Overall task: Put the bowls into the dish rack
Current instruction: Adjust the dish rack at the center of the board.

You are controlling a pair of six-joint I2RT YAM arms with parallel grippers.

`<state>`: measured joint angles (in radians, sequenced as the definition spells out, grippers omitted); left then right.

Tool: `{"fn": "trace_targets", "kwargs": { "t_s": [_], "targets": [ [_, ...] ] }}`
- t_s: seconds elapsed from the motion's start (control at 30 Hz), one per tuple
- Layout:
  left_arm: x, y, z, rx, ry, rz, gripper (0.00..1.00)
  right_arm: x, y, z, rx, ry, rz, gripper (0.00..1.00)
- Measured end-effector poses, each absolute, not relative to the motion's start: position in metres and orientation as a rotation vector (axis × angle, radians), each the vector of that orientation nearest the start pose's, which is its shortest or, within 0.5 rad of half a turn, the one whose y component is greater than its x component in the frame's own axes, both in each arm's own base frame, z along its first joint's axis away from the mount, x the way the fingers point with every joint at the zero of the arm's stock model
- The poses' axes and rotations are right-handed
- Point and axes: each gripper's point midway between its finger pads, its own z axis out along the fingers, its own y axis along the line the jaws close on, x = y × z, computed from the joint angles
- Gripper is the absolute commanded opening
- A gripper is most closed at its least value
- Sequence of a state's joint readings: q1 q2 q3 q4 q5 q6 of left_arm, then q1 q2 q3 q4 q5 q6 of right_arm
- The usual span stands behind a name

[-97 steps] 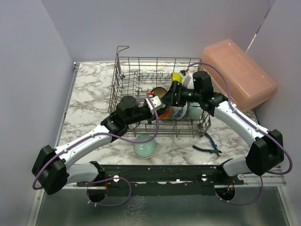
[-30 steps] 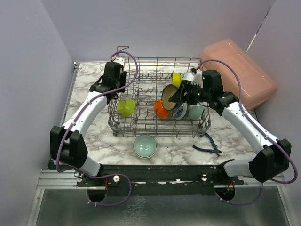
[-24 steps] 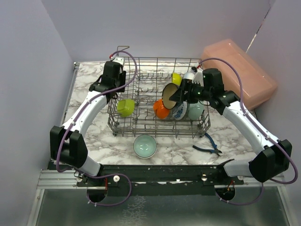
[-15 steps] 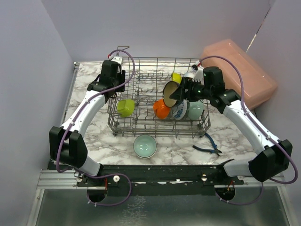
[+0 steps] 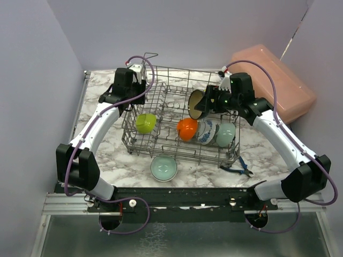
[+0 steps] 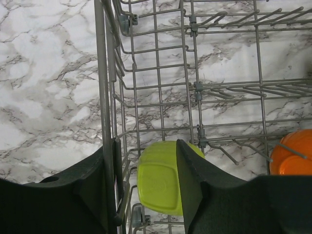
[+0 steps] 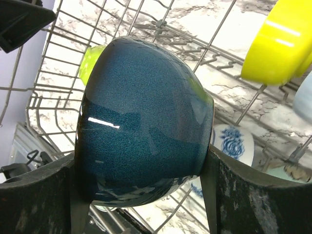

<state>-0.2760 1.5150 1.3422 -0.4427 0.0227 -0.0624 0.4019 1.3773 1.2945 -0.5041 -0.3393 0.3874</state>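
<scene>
The grey wire dish rack [image 5: 161, 92] stands mid-table, skewed. In it sit a lime green bowl [image 5: 145, 122], an orange bowl [image 5: 187, 128], a blue-patterned white bowl [image 5: 206, 131] and a mint green bowl [image 5: 225, 134]. Another mint green bowl [image 5: 163, 168] rests on the table before the rack. My right gripper [image 7: 142, 156] is shut on a dark teal bowl [image 7: 146, 122], held on its side above the rack's right half [image 5: 197, 103]. My left gripper [image 6: 146, 146] is open, straddling the rack's left wall [image 6: 103, 73] near the back corner, the lime bowl [image 6: 161, 180] below it. A yellow bowl [image 7: 280, 44] stands in the rack.
A pink translucent box [image 5: 273, 80] lies at the back right. Blue-handled pliers [image 5: 236, 168] lie on the marble by the rack's front right corner. Purple walls close in the left and back sides.
The left arm has gone from the rack's front to its left back corner. In the last half second the rack swung askew, and the right gripper carried the teal bowl slightly back.
</scene>
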Motion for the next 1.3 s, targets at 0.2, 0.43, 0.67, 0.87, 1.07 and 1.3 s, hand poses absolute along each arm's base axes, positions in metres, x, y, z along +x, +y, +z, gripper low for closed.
{"fn": "trace_targets", "kwargs": {
  "t_s": [0.2, 0.43, 0.67, 0.87, 1.07, 1.3],
  "targets": [
    [0.417, -0.132, 0.217, 0.275, 2.174, -0.257, 0.13, 0.342, 0.217, 0.251, -0.221, 2.225, 0.756, 0.00],
    [0.417, -0.132, 0.217, 0.256, 2.175, -0.256, 0.00, 0.353, 0.218, 0.254, -0.226, 2.214, 0.726, 0.00],
    [0.421, -0.128, 0.218, 0.138, 2.147, -0.216, 0.00, 0.365, 0.219, 0.246, -0.226, 2.233, 0.696, 0.00],
    [0.422, -0.117, 0.223, 0.007, 2.091, -0.175, 0.00, 0.384, 0.221, 0.258, -0.232, 2.200, 0.663, 0.00],
    [0.413, -0.101, 0.240, -0.048, 2.026, -0.121, 0.00, 0.403, 0.223, 0.274, -0.236, 2.153, 0.623, 0.00],
    [0.404, -0.097, 0.239, -0.051, 2.018, -0.095, 0.00, 0.412, 0.220, 0.264, -0.237, 2.176, 0.573, 0.00]
  ]
}}
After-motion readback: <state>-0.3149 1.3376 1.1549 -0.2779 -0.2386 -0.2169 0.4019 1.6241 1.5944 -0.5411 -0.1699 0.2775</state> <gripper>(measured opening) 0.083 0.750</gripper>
